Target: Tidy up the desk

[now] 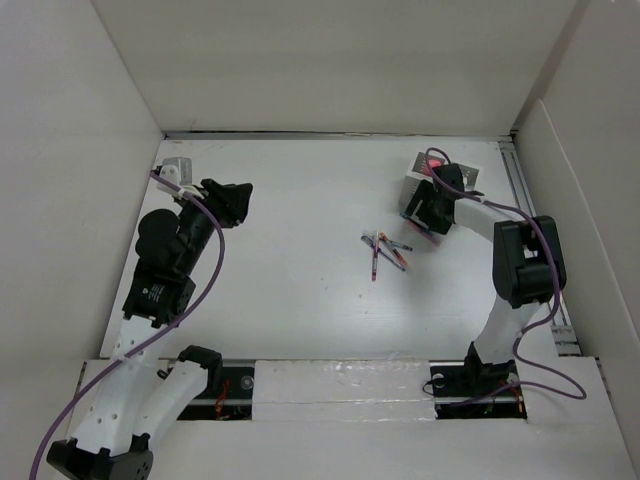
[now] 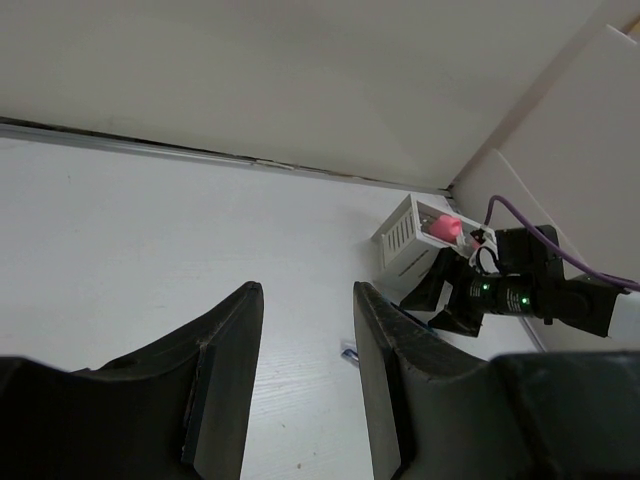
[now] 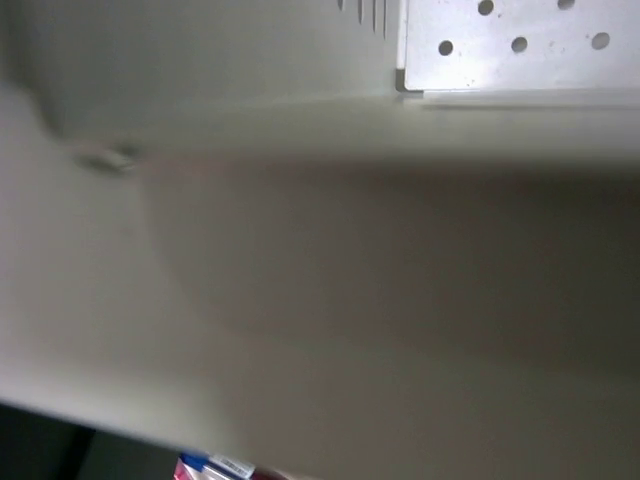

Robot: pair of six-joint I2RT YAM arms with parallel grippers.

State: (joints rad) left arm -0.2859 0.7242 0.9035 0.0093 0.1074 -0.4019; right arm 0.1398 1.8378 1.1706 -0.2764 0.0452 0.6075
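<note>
From above, your desk point(image 1: 300, 230) lies under both arms, with pens point(image 1: 385, 250) loose right of its middle. Your right gripper point(image 1: 428, 208) is at the box point(image 1: 415, 178) in the far right corner, and it is open. In the left wrist view, your left gripper point(image 2: 307, 370) is partly open and holds nothing. The right wrist view shows a blurred white surface.
</note>
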